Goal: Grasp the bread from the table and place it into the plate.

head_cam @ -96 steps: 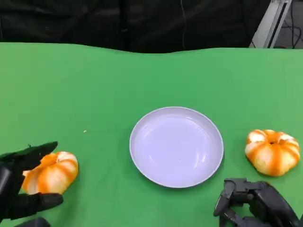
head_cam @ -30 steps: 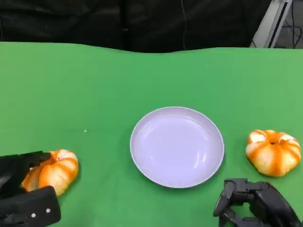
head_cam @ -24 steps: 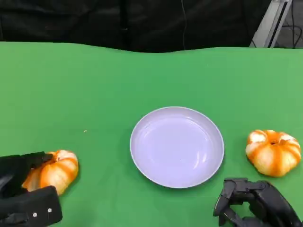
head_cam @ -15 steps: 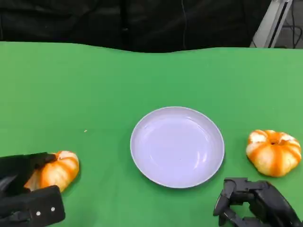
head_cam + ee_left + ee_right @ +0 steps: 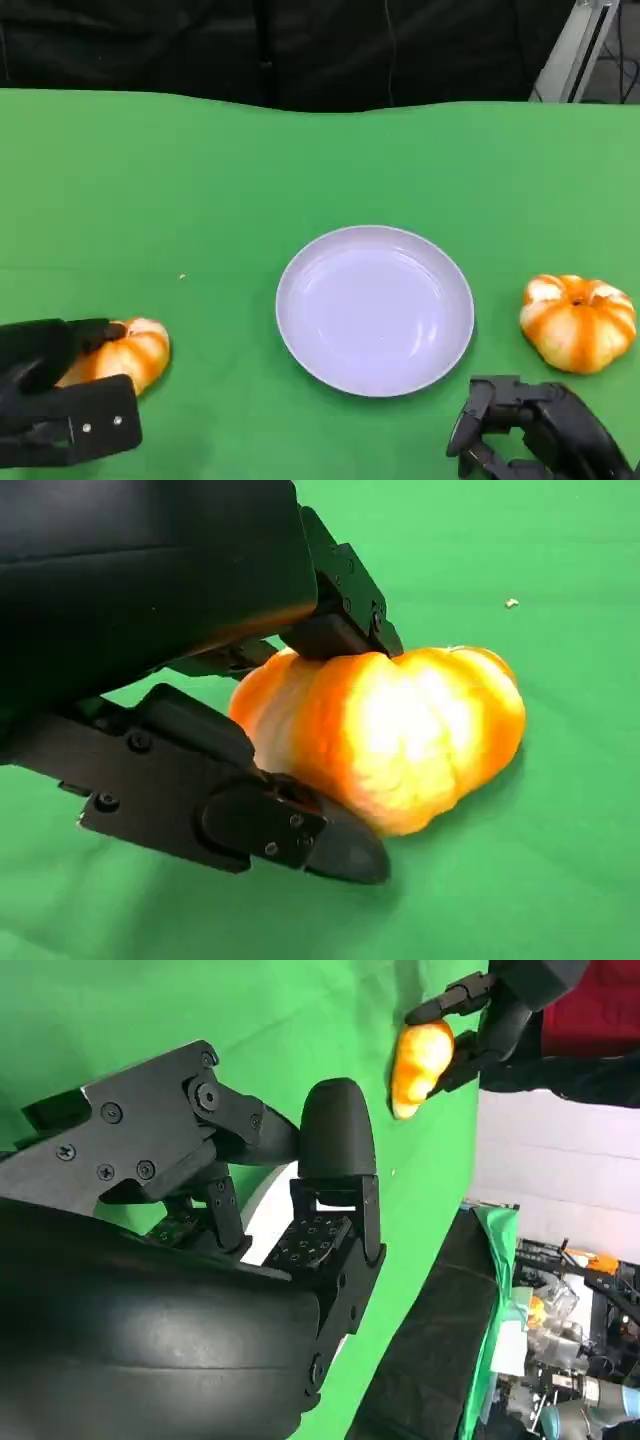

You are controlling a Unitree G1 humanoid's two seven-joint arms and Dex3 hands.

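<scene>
The left hand (image 5: 55, 405) has its open fingers around a bread (image 5: 128, 355) at the near left of the green table (image 5: 200, 200); in the left wrist view its fingers (image 5: 340, 620) are on both sides of the orange-and-white loaf (image 5: 400, 735). The bread's right portion protrudes from the hand toward the plate (image 5: 374, 310). The plate lies at the table's centre, well apart from that bread. A second bread (image 5: 578, 322) rests on the table at the right, near the plate rim. The right hand (image 5: 535, 435) sits at the near right, fingers curled inward, holding nothing, just near of the second bread.
</scene>
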